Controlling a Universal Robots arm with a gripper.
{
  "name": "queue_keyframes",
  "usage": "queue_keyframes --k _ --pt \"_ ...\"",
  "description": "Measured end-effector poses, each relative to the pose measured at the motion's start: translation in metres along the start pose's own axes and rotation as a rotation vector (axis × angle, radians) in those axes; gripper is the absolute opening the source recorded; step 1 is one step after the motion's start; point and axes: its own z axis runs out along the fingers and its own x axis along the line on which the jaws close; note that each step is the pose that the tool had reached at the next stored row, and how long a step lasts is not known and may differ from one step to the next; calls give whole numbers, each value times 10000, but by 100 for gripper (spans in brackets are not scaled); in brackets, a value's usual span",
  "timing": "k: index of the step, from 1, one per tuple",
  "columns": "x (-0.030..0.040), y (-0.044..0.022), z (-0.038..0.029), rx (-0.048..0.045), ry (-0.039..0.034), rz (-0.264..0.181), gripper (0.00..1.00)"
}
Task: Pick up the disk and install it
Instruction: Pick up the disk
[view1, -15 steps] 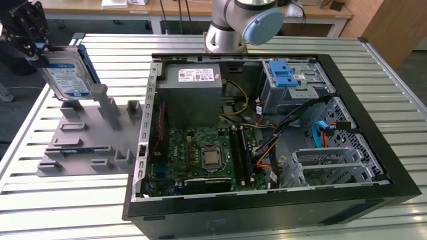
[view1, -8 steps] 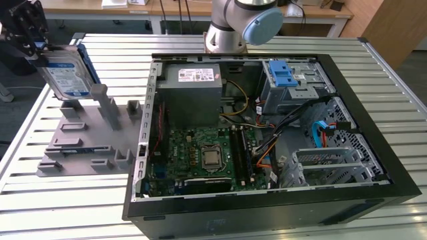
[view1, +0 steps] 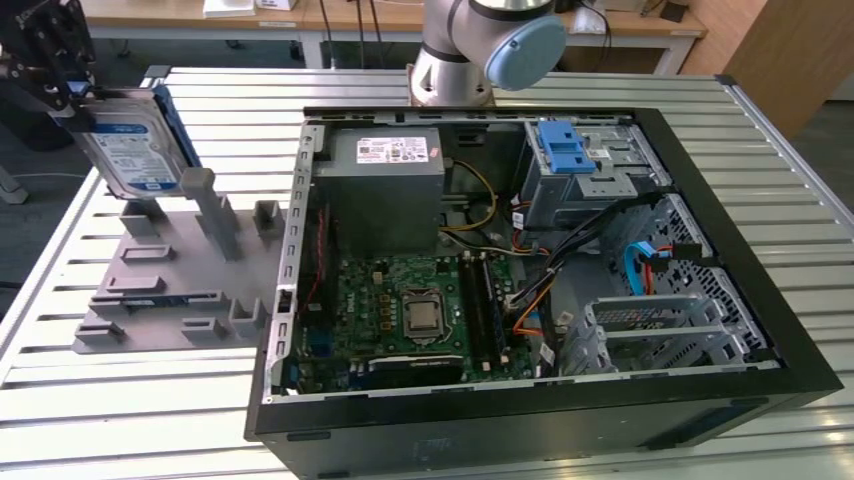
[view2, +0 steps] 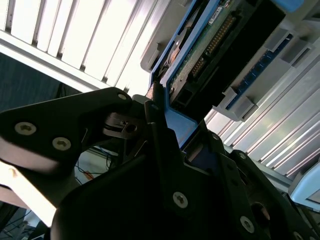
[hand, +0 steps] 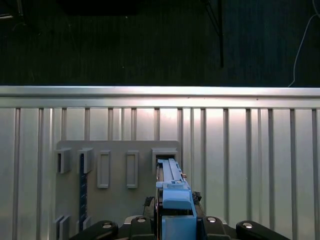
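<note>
In the exterior view my gripper (view1: 70, 92) is at the far left, shut on the top end of the disk (view1: 130, 142). The disk is a silver-grey drive with a blue-and-white label and blue rails. It hangs upright, its lower edge close over the grey slotted holder (view1: 167, 285). The second wrist view has the black fingers (view2: 156, 112) clamped on the blue rail, with the disk's (view2: 212, 42) green circuit board and connector beyond them. In the first wrist view the disk's (hand: 172, 190) blue edge runs out from the gripper (hand: 175, 222) toward a slot of the holder (hand: 117, 150).
An open computer case (view1: 747, 250) lies on the slatted metal table (view1: 134, 420), on the exterior view's right. Inside are a grey power supply box (view1: 387, 190), a motherboard (view1: 400, 310) and a drive bay with a blue latch (view1: 567, 150). The arm's base (view1: 467, 55) stands behind the case.
</note>
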Motion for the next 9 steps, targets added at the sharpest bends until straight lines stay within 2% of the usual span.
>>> queue_keyframes --k 9 --pt "-2 1 -36 1 2 0 36"
